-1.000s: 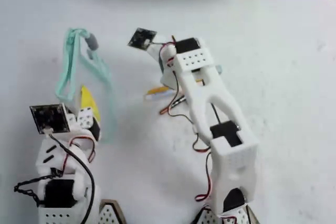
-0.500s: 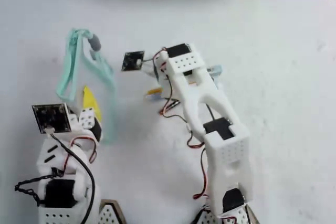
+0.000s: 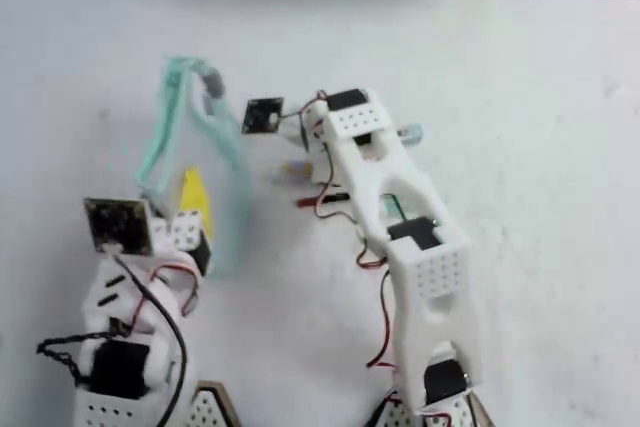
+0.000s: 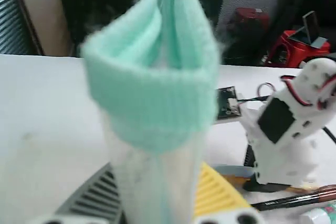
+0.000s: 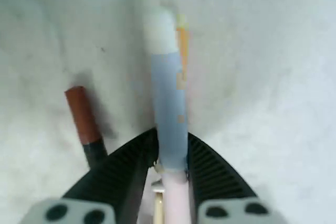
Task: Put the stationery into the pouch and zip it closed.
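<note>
- While the left pincer [image 4: 155,182] is closed, its grey ridged finger [image 4: 92,203] and yellow ridged finger [image 4: 218,192] press from either side on the clear lower part of a mint-green-rimmed, clear-sided zip pouch [image 4: 157,87].
- That pouch stands up out of the left pincer and reaches on well past its tips. In the high view its mint rim spreads into a long loop, with a grey zip pull [image 3: 210,79] at the end farthest from the pincer.
- Both arms stand over a plain white surface [image 3: 520,97].
- Between the pouch and the right arm's white body, a small black circuit board [image 3: 262,114] sits on that arm's wrist, near the pouch's rim but apart from it.
- Low over the surface, the right pincer [image 5: 169,150] is closed, its two black ridged fingers [image 5: 215,174] tight against the sides of a round blue-and-white stick with an orange strip [image 5: 168,93]. The stick juts out ahead of the tips.
- This stick lies outside the pouch, near it but not touching.
- A red-brown pencil with a black section [image 5: 81,114] lies on the surface just outside one of the right pincer's fingers, apart from the stick.
- On the side of the right arm away from the pouch, a small pale-blue piece [image 3: 410,133] pokes out; what it is cannot be told.
</note>
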Controlling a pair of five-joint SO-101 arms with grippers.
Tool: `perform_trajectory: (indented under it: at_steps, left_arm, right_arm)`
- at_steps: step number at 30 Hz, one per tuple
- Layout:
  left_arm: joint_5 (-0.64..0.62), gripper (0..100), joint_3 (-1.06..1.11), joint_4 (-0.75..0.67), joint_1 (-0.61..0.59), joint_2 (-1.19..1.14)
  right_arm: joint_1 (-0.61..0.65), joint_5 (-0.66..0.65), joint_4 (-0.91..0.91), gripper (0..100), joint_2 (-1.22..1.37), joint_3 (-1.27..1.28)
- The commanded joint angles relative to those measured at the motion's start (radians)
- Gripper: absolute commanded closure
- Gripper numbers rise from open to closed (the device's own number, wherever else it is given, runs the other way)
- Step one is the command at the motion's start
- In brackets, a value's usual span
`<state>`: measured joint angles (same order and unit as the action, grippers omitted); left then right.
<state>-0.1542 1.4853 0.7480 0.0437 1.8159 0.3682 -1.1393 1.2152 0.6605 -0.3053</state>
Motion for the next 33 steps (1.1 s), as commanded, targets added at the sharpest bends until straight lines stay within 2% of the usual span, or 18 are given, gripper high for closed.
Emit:
perform_trajectory:
  at_steps: [1, 7, 14, 23, 28, 33]
  left_arm:
    - [-0.006, 98, -0.063, -0.012, 0.136, 0.013]
    - [-0.006, 98, -0.064, -0.012, 0.166, 0.013]
    - [-0.006, 98, -0.055, -0.005, 0.166, 0.013]
    - [-0.005, 98, -0.037, -0.003, 0.139, 0.013]
    - [-0.005, 98, -0.018, -0.005, 0.131, 0.013]
    - [-0.005, 97, -0.009, -0.011, 0.139, 0.013]
  right_arm:
    - [-0.013, -0.003, 0.042, 98.4, -0.094, -0.008]
    - [-0.022, -0.003, 0.173, 98.1, -0.312, -0.003]
    - [-0.11, 0.046, 0.219, 98.1, -0.466, 0.0]
    - [-0.122, 0.055, 0.213, 98.1, -0.369, 0.054]
    - [-0.148, 0.058, 0.122, 98.1, -0.289, 0.06]
    - [-0.157, 0.055, 0.108, 98.1, -0.186, 0.054]
